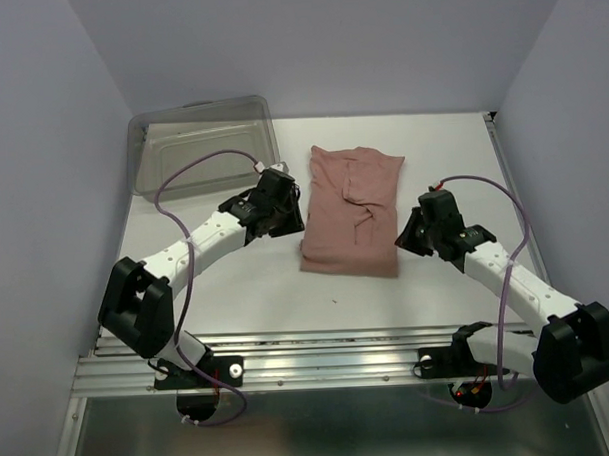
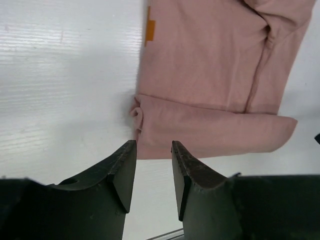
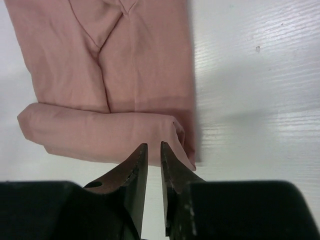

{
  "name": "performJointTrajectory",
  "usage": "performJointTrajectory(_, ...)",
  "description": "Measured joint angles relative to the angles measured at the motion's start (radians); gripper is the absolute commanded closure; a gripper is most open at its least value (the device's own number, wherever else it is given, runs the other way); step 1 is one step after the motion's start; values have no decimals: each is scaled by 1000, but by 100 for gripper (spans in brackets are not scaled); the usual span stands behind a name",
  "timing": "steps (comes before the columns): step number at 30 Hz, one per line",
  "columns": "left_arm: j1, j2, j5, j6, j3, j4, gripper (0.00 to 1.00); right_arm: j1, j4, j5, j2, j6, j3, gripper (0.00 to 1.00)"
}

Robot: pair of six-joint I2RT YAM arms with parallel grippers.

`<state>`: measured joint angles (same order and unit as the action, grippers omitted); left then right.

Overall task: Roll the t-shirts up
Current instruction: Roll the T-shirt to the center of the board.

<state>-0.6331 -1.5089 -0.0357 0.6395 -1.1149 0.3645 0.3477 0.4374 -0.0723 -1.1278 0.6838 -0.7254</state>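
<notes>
A dusty-pink t-shirt (image 1: 352,211) lies folded into a long strip in the middle of the white table, its near end turned over into a low roll (image 2: 210,132). An orange graphic (image 2: 150,27) shows at its left edge. My left gripper (image 1: 289,217) hovers by the strip's left edge; in the left wrist view it (image 2: 153,146) is open and empty, just short of the roll's left end. My right gripper (image 1: 410,234) is at the strip's right edge; in the right wrist view it (image 3: 154,146) has only a narrow gap, holds nothing, and sits just short of the roll (image 3: 100,132).
A clear plastic bin (image 1: 203,141) stands at the back left, just behind the left arm. Grey walls close in the table on three sides. A metal rail (image 1: 319,353) runs along the near edge.
</notes>
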Motion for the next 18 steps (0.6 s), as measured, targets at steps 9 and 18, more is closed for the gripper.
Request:
performJointTrajectory(9,-27,-43,-3,-4,-3,-11,32,0,4,19,-5,-7,0,58)
performJointTrajectory(18,-26,-187,-15,-30,-4,-45,46,0,-2,4,-127,-7,0,58)
